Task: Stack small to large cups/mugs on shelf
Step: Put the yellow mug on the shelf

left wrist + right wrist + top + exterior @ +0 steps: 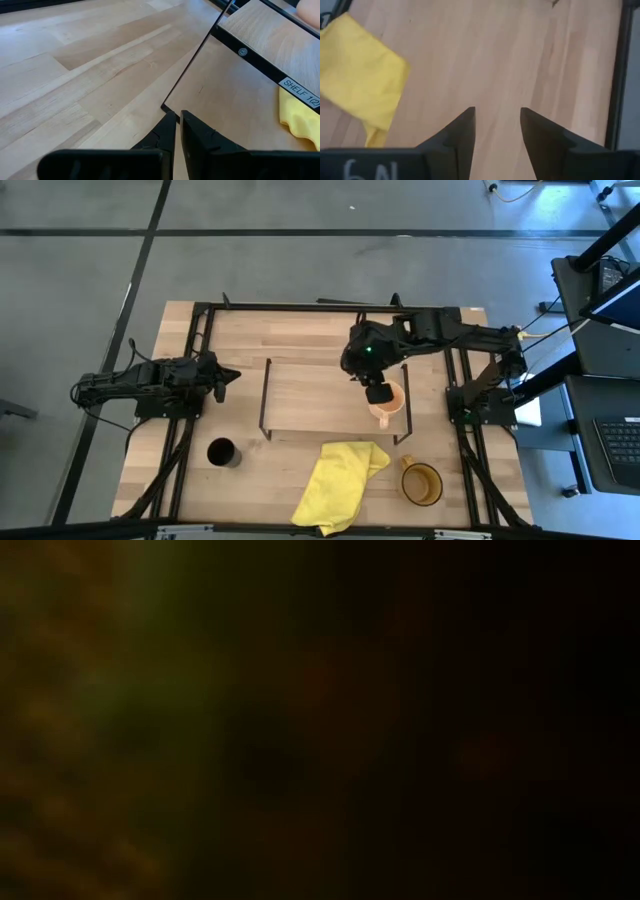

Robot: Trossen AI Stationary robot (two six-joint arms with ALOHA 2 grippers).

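Observation:
The peach-orange mug (390,402) stands upright on the right end of the shelf (320,395), its handle toward the table's near edge. My right gripper (376,390) (497,112) hangs over the mug's left rim, open; the right wrist view shows only bare table wood between its fingers. The small black cup (222,452) stands on the table near the front left. The amber mug (421,483) stands at the front right. My left gripper (230,377) (178,120) waits shut and empty, left of the shelf. The low view is dark.
A crumpled yellow cloth (340,483) lies on the table in front of the shelf, between the black cup and the amber mug; it also shows in the right wrist view (360,75). The shelf's thin black end frames (266,395) stand at each end.

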